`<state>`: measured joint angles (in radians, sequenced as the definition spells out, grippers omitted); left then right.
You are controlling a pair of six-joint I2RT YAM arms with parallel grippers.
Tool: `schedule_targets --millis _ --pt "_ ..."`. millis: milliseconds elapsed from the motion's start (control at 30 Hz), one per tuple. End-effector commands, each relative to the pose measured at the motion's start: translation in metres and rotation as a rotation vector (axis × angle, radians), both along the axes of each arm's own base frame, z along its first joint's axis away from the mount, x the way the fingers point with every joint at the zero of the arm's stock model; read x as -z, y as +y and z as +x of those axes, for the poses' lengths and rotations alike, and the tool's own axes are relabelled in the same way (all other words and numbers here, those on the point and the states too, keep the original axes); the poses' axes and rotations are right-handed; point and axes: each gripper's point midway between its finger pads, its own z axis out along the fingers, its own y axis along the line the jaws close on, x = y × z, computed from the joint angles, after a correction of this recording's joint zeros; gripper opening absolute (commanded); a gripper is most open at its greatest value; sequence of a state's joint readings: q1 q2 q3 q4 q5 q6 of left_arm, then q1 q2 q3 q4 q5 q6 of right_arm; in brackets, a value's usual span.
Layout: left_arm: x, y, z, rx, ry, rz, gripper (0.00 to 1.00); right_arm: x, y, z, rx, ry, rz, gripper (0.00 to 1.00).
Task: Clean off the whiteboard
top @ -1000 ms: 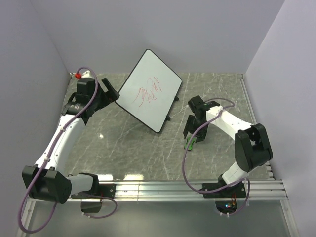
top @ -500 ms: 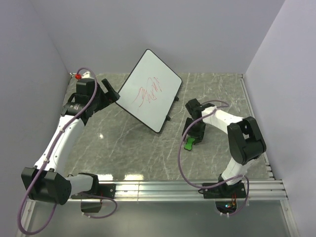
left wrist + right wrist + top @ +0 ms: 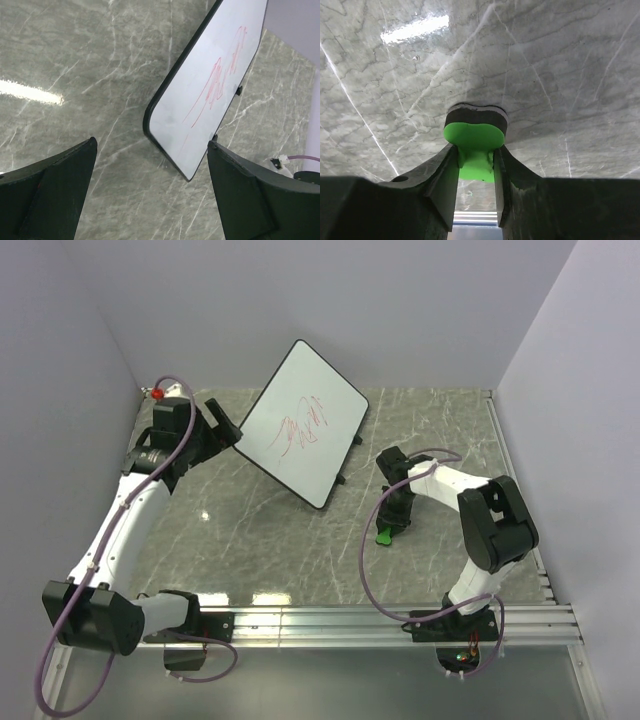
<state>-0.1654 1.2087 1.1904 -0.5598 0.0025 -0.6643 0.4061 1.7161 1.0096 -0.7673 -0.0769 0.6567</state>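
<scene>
From above, the whiteboard (image 3: 304,422) stands tilted at the far middle of the table (image 3: 250,540), with red scribbles (image 3: 312,412) on its face. The left gripper (image 3: 224,424), jaws wide and empty, sits just beside the board's left edge and is the nearer. The right gripper (image 3: 386,528) is clamped on the green eraser (image 3: 382,536) down on the table. The board lies far and left of it, well apart.

Left wrist: the board rises ahead and right, its near corner between the spread fingers (image 3: 50,195). Its top is cut off, so its long axis is unclear.

Right wrist: the fingers pinch the eraser's green grip, its dark pad on the marble. No board shows here.
</scene>
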Motion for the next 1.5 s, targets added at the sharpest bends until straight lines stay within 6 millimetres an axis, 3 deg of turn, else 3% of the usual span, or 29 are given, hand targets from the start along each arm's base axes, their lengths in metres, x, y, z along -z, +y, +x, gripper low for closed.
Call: schedule_targets --millis 0,133,167,300,333,367,433,467,533,567,600,633,667,700,733,767,833,867,900,933,1067,1233,1300,1467 --pt "-0.034 -0.007 0.012 0.039 -0.088 -0.004 0.97 -0.011 -0.002 0.007 -0.03 -0.048 -0.008 0.21" --pt "-0.035 -0.015 0.03 0.081 -0.075 0.0 0.96 -0.025 -0.002 0.011 -0.049 -0.077 -0.009 0.06" --pt "-0.042 -0.017 0.034 0.094 -0.092 0.002 0.96 -0.028 -0.001 0.012 -0.054 -0.079 -0.004 0.01" --pt "-0.048 -0.032 0.053 0.183 -0.102 0.004 0.96 -0.045 0.008 0.019 -0.07 -0.099 0.038 0.0" --pt "-0.038 -0.036 0.062 0.205 -0.078 0.005 0.96 -0.05 0.011 0.023 -0.073 -0.112 0.056 0.0" --pt "-0.048 -0.04 0.068 0.234 -0.102 0.012 0.96 -0.055 0.016 0.026 -0.081 -0.121 0.075 0.0" --pt "-0.038 -0.05 0.083 0.289 -0.08 0.005 0.95 -0.076 0.034 0.039 -0.101 -0.156 0.16 0.0" --pt "-0.046 -0.054 0.09 0.304 -0.1 0.001 0.95 -0.083 0.04 0.043 -0.11 -0.169 0.187 0.0" --pt "-0.03 -0.059 0.106 0.331 -0.073 0.004 0.93 -0.106 0.055 0.059 -0.124 -0.206 0.249 0.0" --pt "-0.037 -0.06 0.115 0.334 -0.09 0.008 0.93 -0.126 0.063 0.073 -0.131 -0.253 0.272 0.0" --pt "-0.035 -0.062 0.121 0.341 -0.088 0.012 0.92 -0.132 0.065 0.075 -0.135 -0.246 0.28 0.0" --pt "-0.017 -0.063 0.132 0.35 -0.055 0.021 0.92 -0.137 0.07 0.08 -0.144 -0.241 0.298 0.0" --pt "-0.025 -0.066 0.14 0.368 -0.072 0.015 0.9 -0.144 0.074 0.085 -0.154 -0.252 0.308 0.0" --pt "-0.021 -0.066 0.146 0.382 -0.068 0.006 0.88 -0.159 0.08 0.096 -0.164 -0.273 0.324 0.0" --pt "-0.003 -0.068 0.155 0.394 -0.034 -0.007 0.83 -0.164 0.082 0.1 -0.173 -0.278 0.33 0.0" --pt "-0.007 -0.076 0.159 0.44 -0.051 -0.055 0.8 -0.182 0.087 0.112 -0.182 -0.321 0.344 0.0" --pt "0.009 -0.072 0.171 0.451 -0.034 -0.124 0.74 -0.18 0.09 0.114 -0.186 -0.268 0.337 0.0" --pt "0.008 -0.076 0.175 0.484 -0.049 -0.147 0.7 -0.191 0.093 0.122 -0.193 -0.293 0.348 0.0" --pt "0.012 -0.078 0.179 0.502 -0.047 -0.158 0.66 -0.191 0.094 0.121 -0.192 -0.273 0.349 0.0" --pt "0.021 -0.077 0.185 0.52 -0.036 -0.182 0.55 -0.187 0.098 0.124 -0.193 -0.256 0.352 0.0" --pt "0.022 -0.09 0.182 0.646 -0.069 -0.298 0.34 -0.196 0.117 0.142 -0.169 -0.285 0.435 0.0" --pt "0.036 -0.098 0.172 0.723 -0.041 -0.307 0.02 -0.217 0.162 0.172 -0.195 -0.342 0.641 0.0" --pt "0.039 -0.099 0.167 0.739 -0.032 -0.295 0.0 -0.233 0.175 0.189 -0.182 -0.407 0.696 0.0" --pt "0.048 -0.097 0.155 0.733 -0.013 -0.287 0.0 -0.248 0.204 0.221 -0.132 -0.518 0.789 0.0"
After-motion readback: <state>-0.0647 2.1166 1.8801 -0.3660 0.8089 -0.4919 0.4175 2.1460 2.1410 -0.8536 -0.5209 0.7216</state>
